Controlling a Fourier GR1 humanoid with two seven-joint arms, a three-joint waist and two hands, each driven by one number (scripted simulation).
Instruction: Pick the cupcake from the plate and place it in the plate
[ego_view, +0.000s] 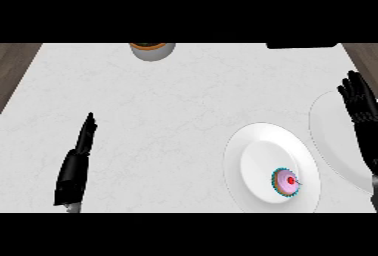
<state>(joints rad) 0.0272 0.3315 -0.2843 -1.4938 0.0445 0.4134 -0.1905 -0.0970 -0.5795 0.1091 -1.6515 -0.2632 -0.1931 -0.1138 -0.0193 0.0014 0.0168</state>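
Note:
A cupcake (287, 182) with pink frosting, a teal wrapper and a red cherry sits on a white plate (255, 150) at the lower right of the counter. A second white plate (328, 132) lies further right, partly cut by the view's edge. My right hand (359, 102) is over that second plate, fingers straight and pointing away, holding nothing. It stands apart from the cupcake, up and to the right of it. My left hand (77, 162) rests at the lower left, seen edge-on with straight fingers, far from both plates.
A round cup or bowl with an orange-brown top (151, 50) stands at the counter's far edge. A dark object (303, 46) sits at the far right edge. Dark wood floor shows beyond the counter's left and right sides.

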